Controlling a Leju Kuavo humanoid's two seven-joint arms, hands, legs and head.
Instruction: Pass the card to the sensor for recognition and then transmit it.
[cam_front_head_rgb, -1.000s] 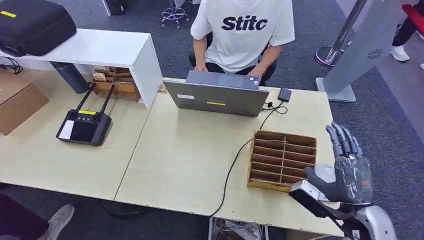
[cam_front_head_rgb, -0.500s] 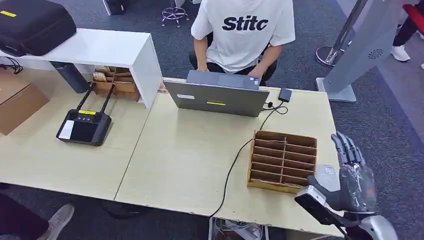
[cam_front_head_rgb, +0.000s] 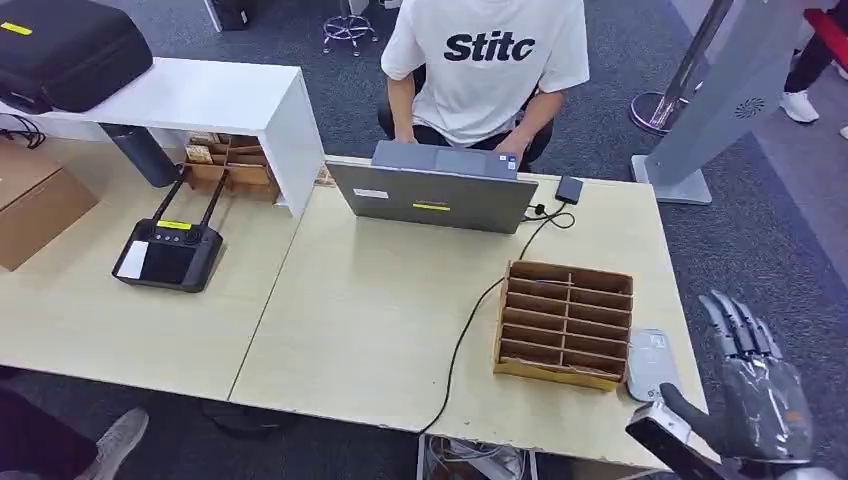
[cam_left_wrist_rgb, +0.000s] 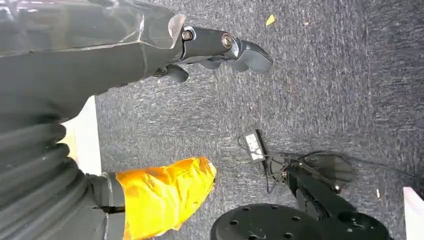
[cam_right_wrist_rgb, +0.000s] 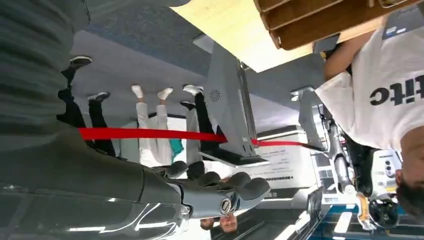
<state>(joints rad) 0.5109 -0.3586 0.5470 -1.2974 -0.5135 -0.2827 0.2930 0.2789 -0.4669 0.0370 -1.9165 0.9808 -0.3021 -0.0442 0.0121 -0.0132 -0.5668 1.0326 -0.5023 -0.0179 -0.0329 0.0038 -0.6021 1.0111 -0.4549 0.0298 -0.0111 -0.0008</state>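
A flat grey rounded pad (cam_front_head_rgb: 650, 360) lies on the table near its right front corner, beside a cardboard divider box (cam_front_head_rgb: 565, 322). I cannot tell whether it is the card or the sensor. My right hand (cam_front_head_rgb: 755, 395) hovers off the table's right front corner, just right of the pad, with its fingers straight and apart and nothing in it. In the right wrist view the same hand (cam_right_wrist_rgb: 200, 195) is empty, with the divider box (cam_right_wrist_rgb: 310, 20) beyond it. My left hand (cam_left_wrist_rgb: 150, 45) hangs over the grey carpet, its fingers extended and empty.
A person in a white shirt (cam_front_head_rgb: 487, 60) sits behind a grey laptop (cam_front_head_rgb: 432, 195) at the table's far edge. A black cable (cam_front_head_rgb: 470, 330) runs from the laptop over the front edge. A black controller (cam_front_head_rgb: 168, 252) lies left, below a white shelf (cam_front_head_rgb: 200, 95). A grey stand (cam_front_head_rgb: 720, 100) rises at right.
My right hand has drawn back toward me and to the right, off the table edge. This has uncovered the grey pad beside the divider box.
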